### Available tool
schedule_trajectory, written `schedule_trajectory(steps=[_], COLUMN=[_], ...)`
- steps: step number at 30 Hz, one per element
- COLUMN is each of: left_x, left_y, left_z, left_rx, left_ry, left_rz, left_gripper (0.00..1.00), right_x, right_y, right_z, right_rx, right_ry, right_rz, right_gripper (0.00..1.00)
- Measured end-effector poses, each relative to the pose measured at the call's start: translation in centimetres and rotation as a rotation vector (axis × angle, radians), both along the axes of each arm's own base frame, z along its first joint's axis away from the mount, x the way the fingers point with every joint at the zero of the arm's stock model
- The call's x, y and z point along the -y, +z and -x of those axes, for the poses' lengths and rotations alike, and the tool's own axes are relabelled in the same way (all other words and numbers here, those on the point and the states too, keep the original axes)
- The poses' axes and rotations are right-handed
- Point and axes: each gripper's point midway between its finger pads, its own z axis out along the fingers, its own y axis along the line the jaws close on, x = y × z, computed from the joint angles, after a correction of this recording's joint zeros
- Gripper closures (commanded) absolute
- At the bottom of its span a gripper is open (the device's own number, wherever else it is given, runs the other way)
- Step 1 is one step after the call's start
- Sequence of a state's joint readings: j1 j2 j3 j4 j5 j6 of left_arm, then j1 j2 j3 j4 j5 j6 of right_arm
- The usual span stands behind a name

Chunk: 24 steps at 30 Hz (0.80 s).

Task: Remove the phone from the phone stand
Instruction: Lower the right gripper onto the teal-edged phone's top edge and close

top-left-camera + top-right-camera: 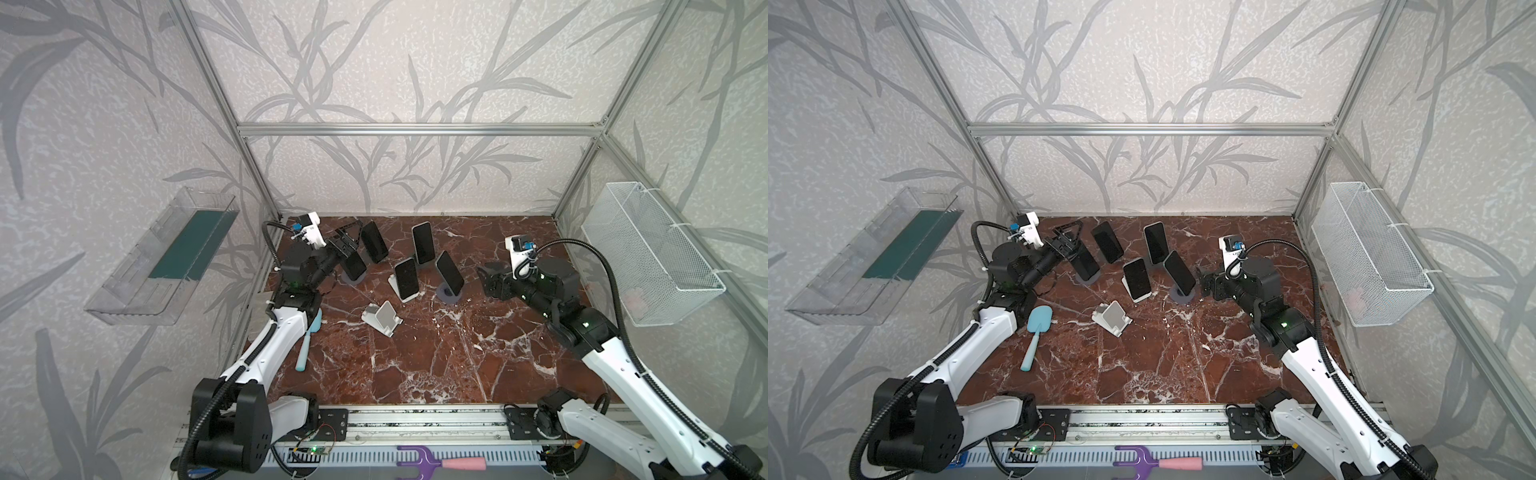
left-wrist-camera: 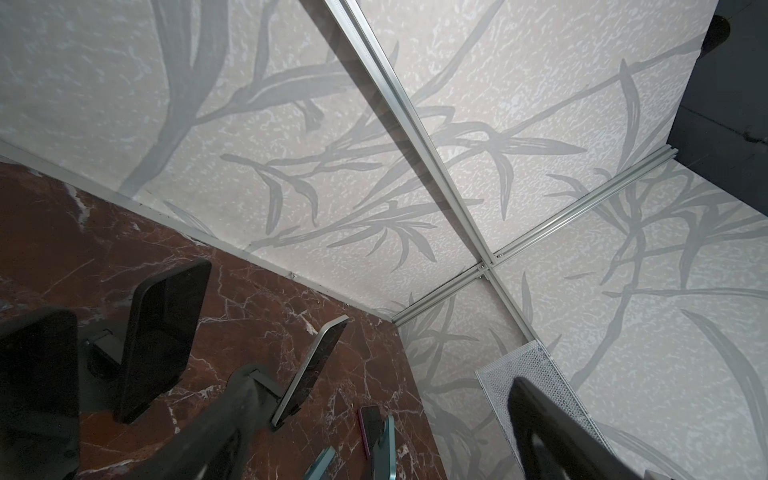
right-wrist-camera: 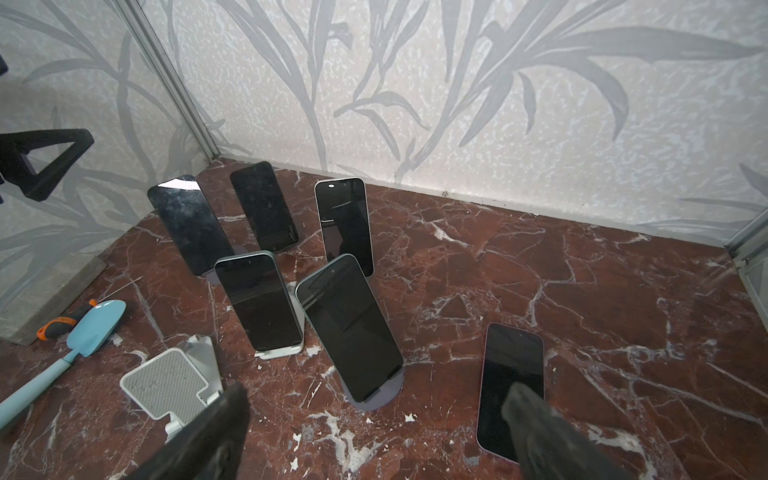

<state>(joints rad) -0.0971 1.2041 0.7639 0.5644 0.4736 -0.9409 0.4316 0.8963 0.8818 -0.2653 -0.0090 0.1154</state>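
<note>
Six phones sit on the table [image 1: 415, 365], and only one is down. The flat phone [image 3: 512, 374] lies screen up on the marble at the right, just beside the right tool [image 1: 484, 281] and clear of every stand. That tool's jaws are spread wide with nothing between them. In the right wrist view one finger [image 3: 536, 424] crosses in front of the phone's near end, but I can't tell whether it touches. Near the middle sits the empty stand [image 1: 382, 318], white, with nothing on it, so I read one removal as done: phone off and set down. Five are still propped up. The white-stand phone [image 1: 406, 279] is just beyond the empty stand, and the round-base phone [image 1: 449, 272] is to its right. The white-edged phone [image 1: 423, 243] stands behind them. At far left are two dark ones, the far black phone [image 1: 374, 242] and the near black phone [image 1: 354, 266]. The left tool [image 1: 351, 240] hovers by that pair with its jaws apart, pinching nothing. It is close over the near black phone's top edge, though I can't make out contact. A blue scoop [image 1: 307, 345] lies at near left, out of play. If one phone was the whole job, all that looks left is for the right arm to back clear. If every stand must be emptied, most of the work is still ahead, and the left tool looks best placed for the next grab.
</note>
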Motion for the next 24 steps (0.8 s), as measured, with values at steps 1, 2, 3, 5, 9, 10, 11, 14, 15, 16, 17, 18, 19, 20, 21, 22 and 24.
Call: schedule_trajectory(steps=[1, 2, 3, 5, 9, 10, 11, 14, 15, 16, 17, 18, 19, 20, 21, 22, 24], left_x=[0.0, 0.1, 0.1, 0.2, 0.5, 0.5, 0.5, 0.6, 0.6, 0.7, 0.7, 0.8, 0.9, 0.9, 1.1, 1.1, 1.3], left_y=[0.0, 0.0, -0.1, -0.3, -1.0, -1.2, -1.4, -2.0, -2.2, -2.3, -2.5, -2.6, -2.7, -2.7, -2.7, -2.6, -2.5], left_z=[0.0, -0.1, -0.1, -0.3, -0.7, -0.8, -0.9, -1.2, -1.3, -1.3, -1.4, -1.5, -1.5, -1.5, -1.5, -1.5, -1.5], left_rx=[-0.001, 0.0, -0.002, -0.01, -0.021, -0.027, -0.031, -0.046, -0.05, -0.055, -0.061, -0.065, -0.068, -0.069, -0.07, -0.072, -0.069], left_ry=[-0.003, -0.005, -0.009, -0.014, -0.025, -0.026, -0.027, -0.028, -0.03, -0.032, -0.035, -0.039, -0.043, -0.048, -0.054, -0.058, -0.065], left_rz=[0.005, 0.008, 0.013, 0.02, 0.018, 0.018, 0.017, 0.017, 0.018, 0.02, 0.023, 0.028, 0.033, 0.038, 0.045, 0.051, 0.058], left_gripper=[0.06, 0.06, 0.06, 0.06, 0.06, 0.06, 0.06, 0.06, 0.06, 0.06, 0.06, 0.06, 0.06, 0.06, 0.06, 0.06, 0.06], right_x=[0.1, 0.0, 0.0, -0.1, 0.0, 0.1, 0.2, 0.4, 0.5, 0.6, 0.6, 0.7, 0.8, 0.9, 1.0, 1.0, 1.1], right_y=[-0.3, -0.5, -0.7, -1.4, -3.8, -4.3, -4.7, -5.1, -5.0, -4.9, -4.8, -4.8, -4.8, -4.8, -4.9, -5.0, -5.2], right_z=[0.0, -0.1, -0.2, -0.5, -1.4, -1.6, -1.7, -2.0, -2.1, -2.1, -2.2, -2.2, -2.2, -2.1, -2.0, -2.0, -1.9], right_rx=[-0.008, -0.013, -0.019, -0.033, -0.086, -0.099, -0.109, -0.122, -0.118, -0.115, -0.111, -0.106, -0.104, -0.102, -0.102, -0.103, -0.106], right_ry=[-0.001, 0.001, 0.002, 0.006, 0.006, 0.003, 0.002, 0.003, 0.001, 0.002, 0.003, 0.003, 0.003, 0.004, 0.007, 0.008, 0.01], right_rz=[0.007, 0.013, 0.021, 0.039, 0.069, 0.071, 0.072, 0.066, 0.064, 0.062, 0.061, 0.06, 0.06, 0.06, 0.059, 0.06, 0.06], right_gripper=[0.04, 0.04, 0.03, 0.03, 0.03, 0.03, 0.03, 0.03, 0.02, 0.02, 0.02, 0.02, 0.02, 0.02, 0.02, 0.02, 0.02])
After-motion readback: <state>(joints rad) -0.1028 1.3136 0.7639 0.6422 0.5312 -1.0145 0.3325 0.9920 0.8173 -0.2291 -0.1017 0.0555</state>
